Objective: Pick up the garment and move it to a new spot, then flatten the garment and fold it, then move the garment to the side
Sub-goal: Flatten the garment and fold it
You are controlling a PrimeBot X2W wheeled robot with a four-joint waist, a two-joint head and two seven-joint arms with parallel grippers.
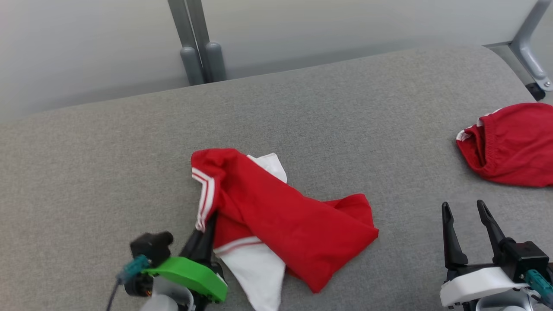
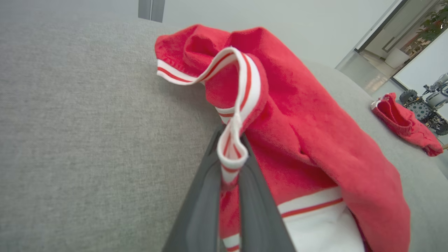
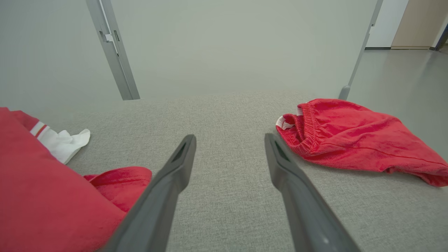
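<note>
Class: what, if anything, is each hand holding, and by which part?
The left hand pinches the red garment by its striped trim; the right hand holds nothing.

The left gripper (image 1: 211,218) and right gripper (image 1: 463,206) each have two long, dark grey fingers (image 3: 301,196), flat-sided and tapering to narrow tips, with a slim slot (image 3: 180,152) cut near each tip. A curved, bright green cover (image 1: 190,271) wraps the left wrist. Beside it sits a rounded black housing (image 1: 151,245) with a teal plug (image 1: 135,264) and a thin grey cable (image 1: 113,293). The right wrist has a white cover (image 1: 479,280) of the same curved shape, a square black block (image 1: 525,255) above it and a teal connector (image 1: 538,280) at its side.
</note>
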